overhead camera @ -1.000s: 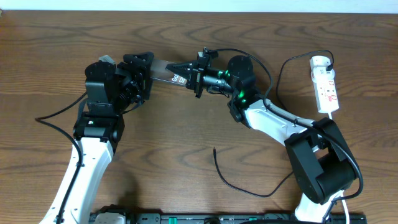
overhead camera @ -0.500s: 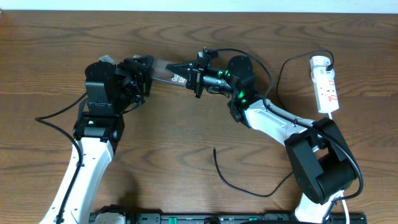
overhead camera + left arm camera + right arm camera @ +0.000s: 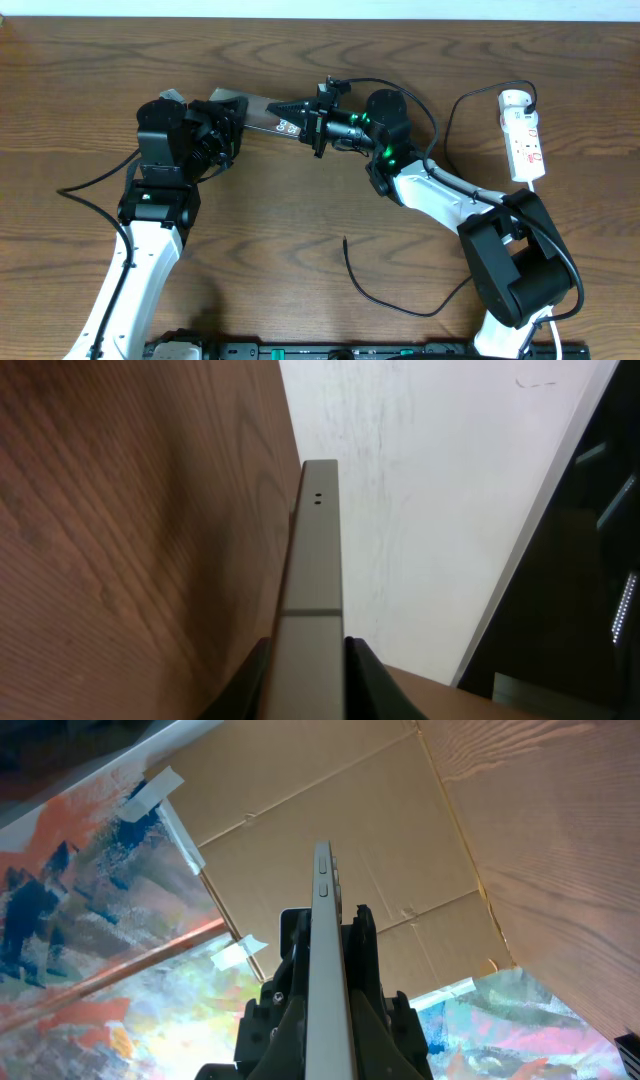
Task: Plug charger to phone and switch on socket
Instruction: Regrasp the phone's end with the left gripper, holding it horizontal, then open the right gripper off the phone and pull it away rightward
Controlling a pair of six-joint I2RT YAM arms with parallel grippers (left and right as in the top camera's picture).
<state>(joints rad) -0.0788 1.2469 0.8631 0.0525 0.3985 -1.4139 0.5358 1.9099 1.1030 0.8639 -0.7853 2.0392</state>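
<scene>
**Phone's in the right gripper with the left closing on it, cable isn't picked up yet**

Going big to small, and placing everything off the phone. The wooden table (image 3: pixel 270 230) runs under the lot.

The socket (image 3: pixel 524 140) lies well off to the phone's right, white cord trailing from it, with nothing near it.

The phone (image 3: pixel 256 110) itself is pinched from just one end so far. The left gripper (image 3: pixel 228 112) is closing on its left end. On that wrist camera the fingers (image 3: pixel 250 695) sit around both faces, but they haven't closed onto it yet. The right gripper (image 3: pixel 277 106) is clamped tight on the right end, with just the thin slab between its jaws. The phone is lifted, not resting on the wood.

The charger (image 3: pixel 348 258) is the small stuff. Its loose tip lies on the wood on the near side of the phone and a bit right, well apart from it, with nobody holding it.

My read is they're at the stage of steadying the phone. Next, one gripper has to let go and fetch that tip while the other keeps the phone firm. Then it's fiddly alignment, and flipping the socket on comes last.
</scene>
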